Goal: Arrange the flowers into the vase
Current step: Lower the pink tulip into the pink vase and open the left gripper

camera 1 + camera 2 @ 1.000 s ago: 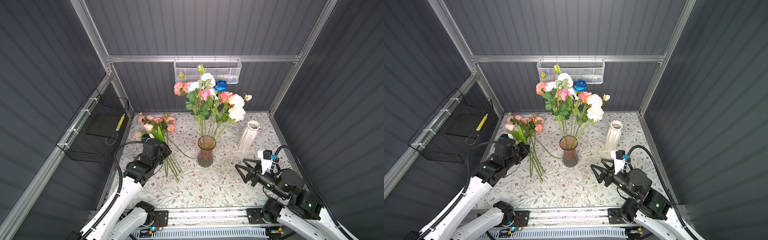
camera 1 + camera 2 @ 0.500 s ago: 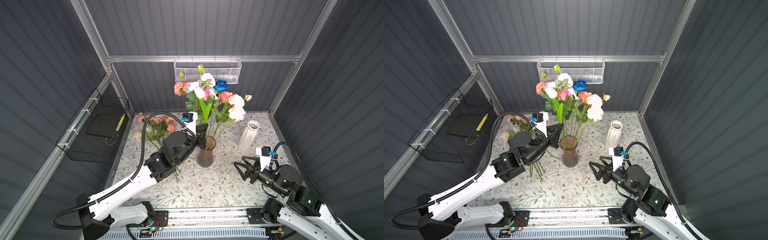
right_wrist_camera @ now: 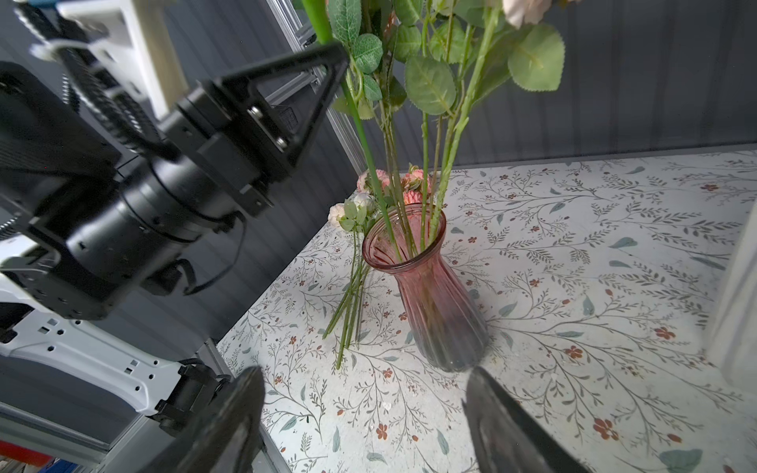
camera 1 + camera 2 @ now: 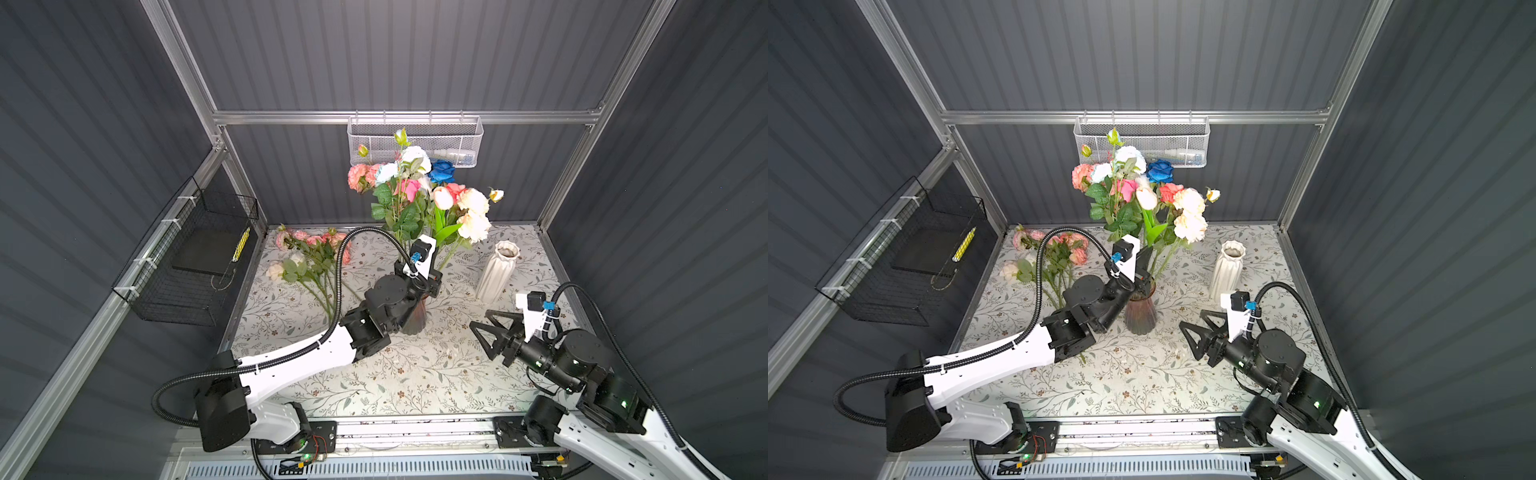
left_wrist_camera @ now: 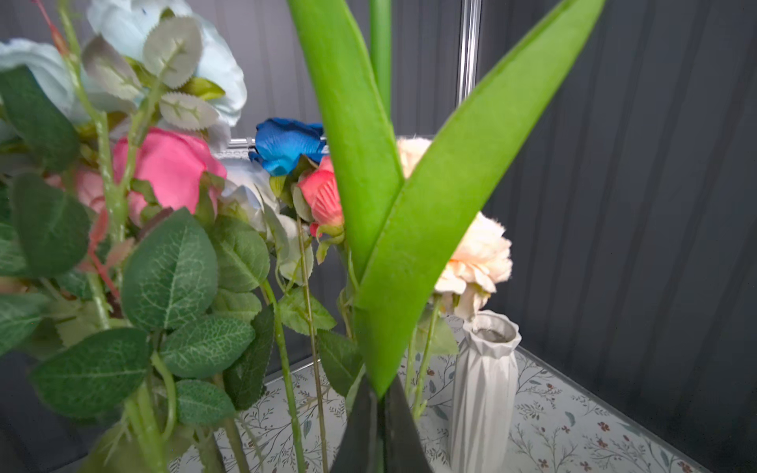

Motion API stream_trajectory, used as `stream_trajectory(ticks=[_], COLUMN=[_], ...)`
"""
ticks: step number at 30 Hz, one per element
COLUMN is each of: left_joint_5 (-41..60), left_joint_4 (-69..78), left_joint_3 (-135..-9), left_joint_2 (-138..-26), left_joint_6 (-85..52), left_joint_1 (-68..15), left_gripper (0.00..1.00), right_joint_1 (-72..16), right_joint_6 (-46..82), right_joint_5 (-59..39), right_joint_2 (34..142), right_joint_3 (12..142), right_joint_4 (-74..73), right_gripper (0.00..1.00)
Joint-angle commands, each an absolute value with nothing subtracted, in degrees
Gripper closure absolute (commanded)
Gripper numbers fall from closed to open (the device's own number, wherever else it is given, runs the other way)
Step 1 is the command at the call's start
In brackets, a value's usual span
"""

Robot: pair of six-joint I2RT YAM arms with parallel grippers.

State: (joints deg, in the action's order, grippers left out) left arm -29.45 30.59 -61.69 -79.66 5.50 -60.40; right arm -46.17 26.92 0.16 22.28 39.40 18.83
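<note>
one likely light, springy tulip stem [image 3: 367, 155] is pinched below its leaves [image 5: 368, 123] by the left hand [image 5: 379, 409]; right hand [image 3: 364, 381] gapes empty.

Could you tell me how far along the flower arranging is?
Done: many flowers stand in the pink vase. In hand: the left gripper is shut on a broad-leaved flower whose stem enters the vase mouth; right gripper open. Left: a bunch on the table.

Pink, peach, white and blue artificial flowers [image 4: 419, 195] stand upright in a ribbed pink glass vase [image 3: 434, 295] at the middle of the table [image 4: 415, 374]; a loose bunch [image 4: 309, 259] of pink and cream stems lies near its back-left corner.
</note>
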Motion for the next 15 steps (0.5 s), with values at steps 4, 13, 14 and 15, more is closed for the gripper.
stream_trajectory(ticks=[4,13,14,15], left_joint_5=[-32.23,-34.75,-34.61,-34.14], left_joint_4=[36.42,37.01,37.08,36.98], left_joint_3=[-54.57,-44.54,-43.57,-42.56], left_joint_2=[-78.01,-70.57,-68.98,-66.98], left_joint_6=[1.20,-9.05,-9.96,-10.91], left_joint_1=[-58.71,-58.71,-58.71,-58.72], left_gripper=[1.00,0.35,0.34,0.33], right_joint_1=[-46.22,-46.23,-46.23,-46.23], right_joint_6=[26.36,26.88,27.10,27.28], right_joint_5=[-0.09,-1.27,-1.21,-1.10], right_joint_2=[22.37,23.81,23.73,23.64], right_joint_3=[40.73,40.13,39.80,39.42], right_joint_4=[19.49,18.47,18.21,17.94], right_gripper=[0.22,0.21,0.21,0.20])
